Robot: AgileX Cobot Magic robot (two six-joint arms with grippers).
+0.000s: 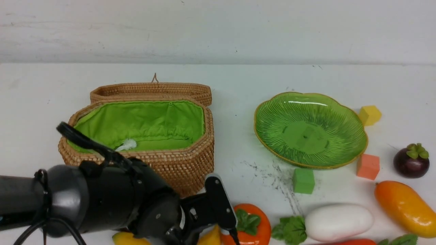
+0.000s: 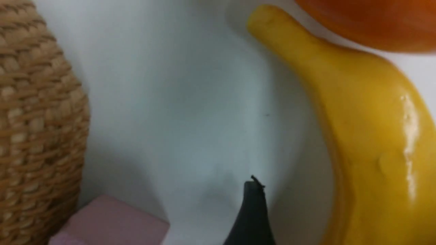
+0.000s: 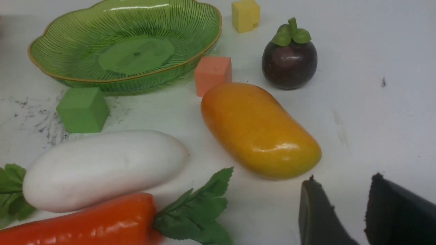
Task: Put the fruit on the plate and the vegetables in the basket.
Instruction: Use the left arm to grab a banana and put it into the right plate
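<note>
The yellow banana (image 2: pixel 368 129) lies at the table's front edge beside the orange persimmon (image 1: pixel 253 221). My left gripper (image 1: pixel 207 217) hangs low over the banana and is open; one finger (image 2: pixel 253 211) stands off the banana's side and the other is hidden. The mango (image 3: pixel 259 129), the mangosteen (image 3: pixel 289 64), the white radish (image 3: pixel 102 166) and the red-orange vegetable (image 3: pixel 85 224) lie in front of the green plate (image 1: pixel 344 112), which holds nothing. The open basket (image 1: pixel 184 166) stands at the left. My right gripper (image 3: pixel 342 180) is open over bare table near the mango.
Yellow (image 1: pixel 370 115), orange (image 1: pixel 368 166) and green (image 1: pixel 303 181) foam cubes ring the plate. A pink cube (image 2: pixel 109 221) sits between the basket and the banana. The basket's lid (image 1: pixel 151 90) lies back behind it. A small white tuft (image 1: pixel 126 145) rests on the green lining.
</note>
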